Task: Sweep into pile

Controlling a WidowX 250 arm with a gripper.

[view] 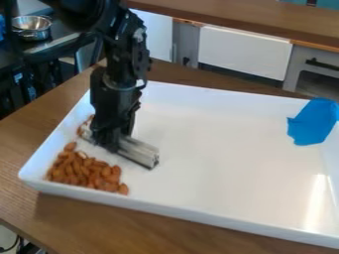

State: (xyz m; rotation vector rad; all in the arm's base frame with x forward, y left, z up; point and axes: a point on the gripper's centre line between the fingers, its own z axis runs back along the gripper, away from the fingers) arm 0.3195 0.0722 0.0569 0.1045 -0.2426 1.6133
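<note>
My gripper [109, 136] hangs low over the left part of the white tray [218, 144], shut on a pale, silvery bar-like sweeping tool [139, 151]. The tool slants from behind the gripper down to the right, close to the tray floor. Brown almonds [83, 169] lie heaped in the tray's front left corner, just in front of the tool. A few more almonds [84, 127] show by the left wall, partly hidden behind the gripper and the tool's far end.
A blue piece of tape or cloth [312, 122] is stuck at the tray's right back edge. The tray stands on a wooden table [39, 141]. A metal bowl [31, 27] sits at the back left, and white cabinets [245, 52] stand behind.
</note>
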